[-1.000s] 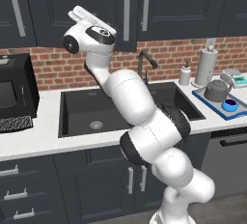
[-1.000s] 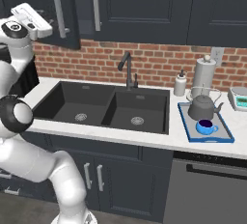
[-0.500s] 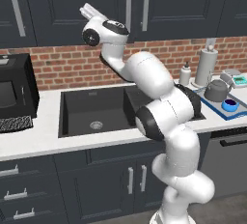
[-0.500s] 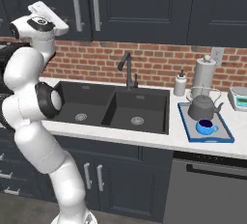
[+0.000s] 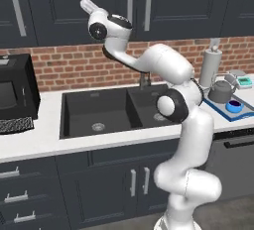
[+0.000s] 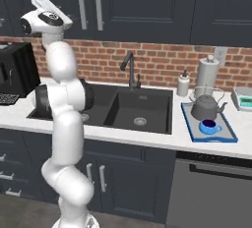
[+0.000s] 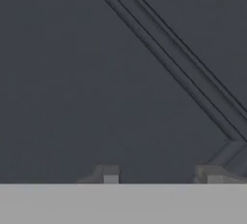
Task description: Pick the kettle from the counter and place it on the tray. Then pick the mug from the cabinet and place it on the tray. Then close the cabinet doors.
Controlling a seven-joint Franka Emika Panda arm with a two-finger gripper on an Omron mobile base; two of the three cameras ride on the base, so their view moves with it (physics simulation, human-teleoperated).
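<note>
We judge the last step is in hand: the kettle and mug sit on the tray at far right, and the cabinet doors look shut. The gripper faces a door panel close up, its fingers parted around nothing; whether it touches is unclear. Next, confirm closure and withdraw.

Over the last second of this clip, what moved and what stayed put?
The arm moved, while the base stayed put and both base views held still on the kitchen. The gripper stayed raised against the dark charcoal cabinet doors, fingers apart, holding nothing. On the blue-rimmed tray, the squat dark-grey kettle and small blue mug stayed as they were.
</note>
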